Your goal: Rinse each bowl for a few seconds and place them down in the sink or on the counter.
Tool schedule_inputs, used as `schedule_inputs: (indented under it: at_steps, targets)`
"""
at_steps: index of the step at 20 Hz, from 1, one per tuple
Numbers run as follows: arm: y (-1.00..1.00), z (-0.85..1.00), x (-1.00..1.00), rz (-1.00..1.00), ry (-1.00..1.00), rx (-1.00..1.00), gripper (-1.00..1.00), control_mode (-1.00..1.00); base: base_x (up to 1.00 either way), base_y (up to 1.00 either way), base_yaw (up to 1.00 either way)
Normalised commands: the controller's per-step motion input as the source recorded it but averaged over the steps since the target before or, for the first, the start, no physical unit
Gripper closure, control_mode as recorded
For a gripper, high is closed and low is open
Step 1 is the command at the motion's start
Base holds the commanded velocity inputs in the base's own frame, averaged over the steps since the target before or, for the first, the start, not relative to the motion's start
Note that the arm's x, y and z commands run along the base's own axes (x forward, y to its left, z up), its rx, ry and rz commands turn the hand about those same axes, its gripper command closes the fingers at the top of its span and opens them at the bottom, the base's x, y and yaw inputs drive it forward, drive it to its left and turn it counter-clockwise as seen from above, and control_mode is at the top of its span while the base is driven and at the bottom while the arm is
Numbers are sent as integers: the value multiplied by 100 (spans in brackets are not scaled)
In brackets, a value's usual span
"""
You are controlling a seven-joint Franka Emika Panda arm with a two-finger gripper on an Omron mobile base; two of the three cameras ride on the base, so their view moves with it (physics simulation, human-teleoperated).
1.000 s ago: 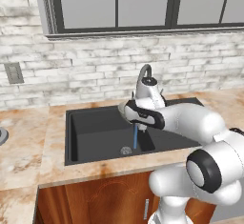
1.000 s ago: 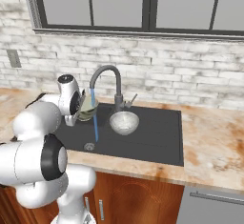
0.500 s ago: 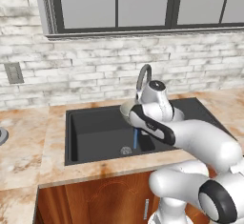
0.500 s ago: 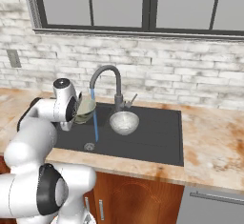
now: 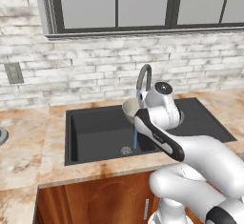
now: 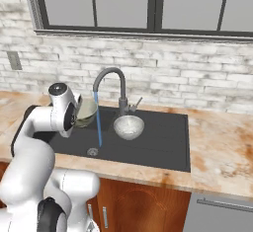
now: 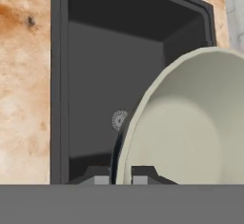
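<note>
My gripper (image 7: 119,178) is shut on the rim of a pale bowl (image 7: 190,132), which is tipped on edge above the black sink (image 7: 90,75). From the base views, this held bowl (image 5: 129,109) (image 6: 87,113) hangs over the deep basin just under the grey tap (image 6: 111,75), and the blue water stream (image 6: 99,122) falls right along its rim. My hand hides the fingers there. A second bowl (image 6: 128,126), speckled grey inside, stands upright on the sink's shallow side section by the tap's base.
The marbled beige and orange counter (image 6: 222,152) (image 5: 28,147) surrounds the sink. A round drain (image 6: 92,151) lies in the basin floor. A brick wall and window stand behind the tap. A grey round object (image 5: 2,135) sits at the counter's far left edge.
My arm's elbow has swung down and my hand has turned. The held bowl has stayed almost in place by the water stream. The second bowl has not moved.
</note>
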Motion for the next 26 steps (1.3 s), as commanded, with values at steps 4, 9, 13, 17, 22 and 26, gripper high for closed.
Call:
schedule_inputs:
  at_steps: [4, 9, 13, 17, 22, 26]
  targets:
    - [-12, 30, -19, 0, -3, -2, 100, -100, 0, 0, 0]
    - [-17, 27, -21, -1, 0, -1, 100, -100, 0, 0, 0]
    - [-22, 22, -23, -4, 0, -1, 100, -100, 0, 0, 0]
    - [-24, 20, -25, -6, 1, -1, 100, -100, 0, 0, 0]
    - [-28, 16, -20, -7, 5, -2, 100, -100, 0, 0, 0]
    - [-33, 18, -14, -7, 7, -2, 100, -100, 0, 0, 0]
